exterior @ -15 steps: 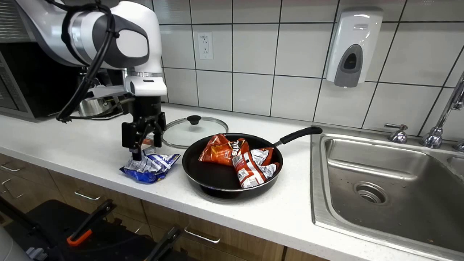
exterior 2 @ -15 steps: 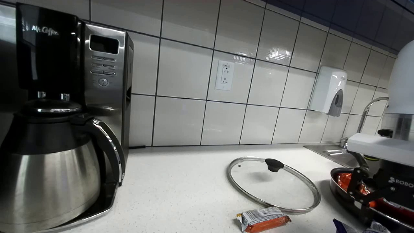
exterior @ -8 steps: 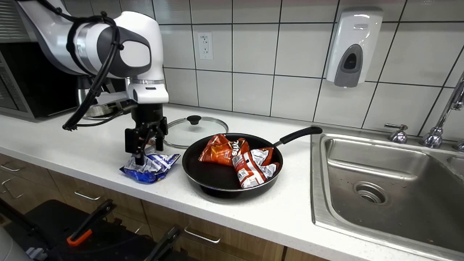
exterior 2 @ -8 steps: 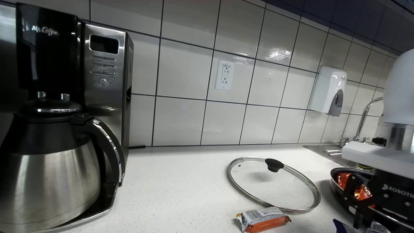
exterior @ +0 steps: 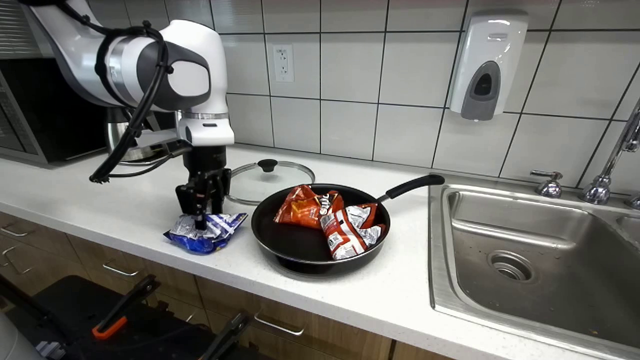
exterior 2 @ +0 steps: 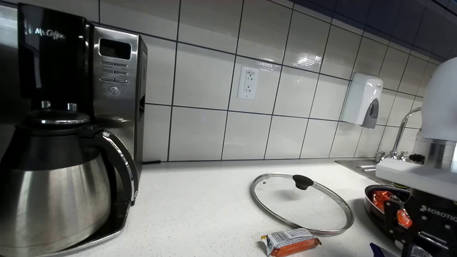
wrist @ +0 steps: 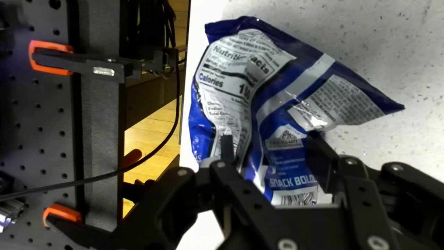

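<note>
**Part-open pincer [wrist: 271, 139] straddles a blue snack bag [wrist: 277, 114]**

In the wrist view the crumpled bag reads "Nutrition Facts", "Calories 150" and, lower down, "SNACK BOLD…", its end cut off. The fingers [wrist: 227, 149] stand partly apart with the bag between them; whether they press on it, I cannot tell.

In an exterior view the arm [exterior: 187, 77] bends over from the upper left, its end pointing straight down. The bag lies beneath on the surface [exterior: 100, 200], beside a frying pan [exterior: 290, 240] with red bags [exterior: 306, 209] inside.

In an exterior view "Mr. Coffee" marks the coffee maker [exterior 2: 53, 64]; an orange packet [exterior 2: 292, 243] lies just beside a glass lid [exterior 2: 303, 207].
</note>
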`<action>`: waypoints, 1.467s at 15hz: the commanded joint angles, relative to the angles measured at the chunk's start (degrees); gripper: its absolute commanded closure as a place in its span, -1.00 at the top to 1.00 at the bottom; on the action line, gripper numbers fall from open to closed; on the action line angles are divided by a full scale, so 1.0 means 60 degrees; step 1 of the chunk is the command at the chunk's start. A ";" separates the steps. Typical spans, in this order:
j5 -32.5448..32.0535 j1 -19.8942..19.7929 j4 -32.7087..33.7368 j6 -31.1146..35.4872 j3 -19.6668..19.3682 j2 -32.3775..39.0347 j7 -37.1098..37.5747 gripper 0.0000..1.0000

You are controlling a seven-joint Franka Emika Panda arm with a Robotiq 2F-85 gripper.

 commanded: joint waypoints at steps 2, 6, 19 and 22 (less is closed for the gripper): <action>0.0018 0.0111 0.0179 0.0102 -0.0141 0.0191 0.0084 -0.60; 0.0012 0.0123 0.0266 0.0026 -0.0186 0.0134 0.0055 -1.00; -0.0479 -0.0022 0.0348 -0.0460 -0.0218 -0.1261 -0.0049 -1.00; -0.0653 -0.0234 0.0275 -0.0529 -0.0381 -0.1723 -0.0266 -1.00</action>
